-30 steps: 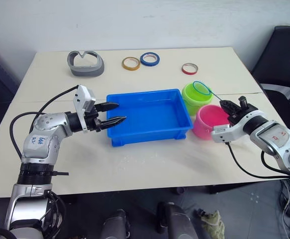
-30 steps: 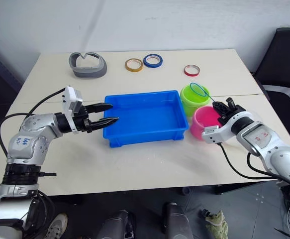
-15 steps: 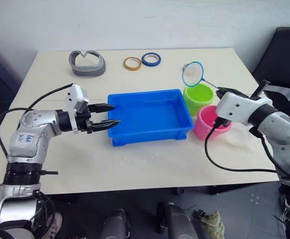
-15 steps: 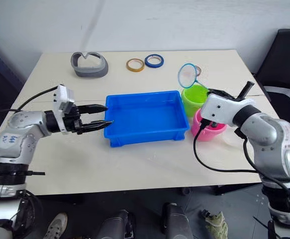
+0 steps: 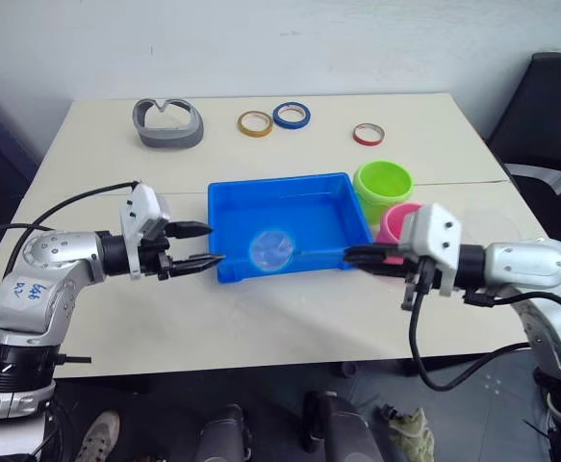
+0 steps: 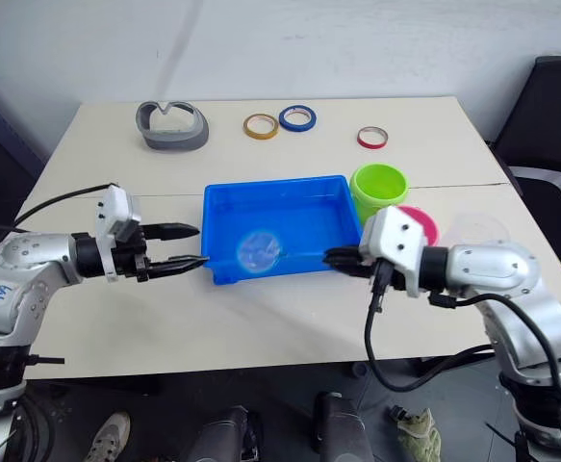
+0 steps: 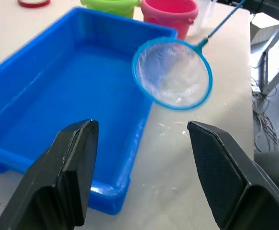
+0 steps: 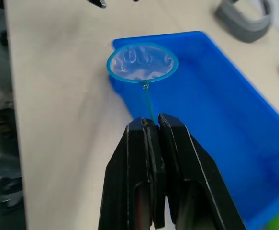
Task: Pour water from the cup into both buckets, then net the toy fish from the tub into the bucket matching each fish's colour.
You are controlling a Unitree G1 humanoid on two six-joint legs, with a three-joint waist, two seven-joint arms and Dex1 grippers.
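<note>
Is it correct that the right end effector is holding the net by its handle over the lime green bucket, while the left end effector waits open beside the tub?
Not quite. The right end effector holds the net over the near edge of the tub, not over the lime green bucket; the left eye view shows this. The rest stands: it grips the handle, and the left end effector waits open beside the tub.

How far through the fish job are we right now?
In hand: the right claw is shut on the blue-rimmed hoop net, held over the shallow blue plastic tub. The left claw is open beside it. Whether pouring is done, or fish remain, can't be seen.
</note>
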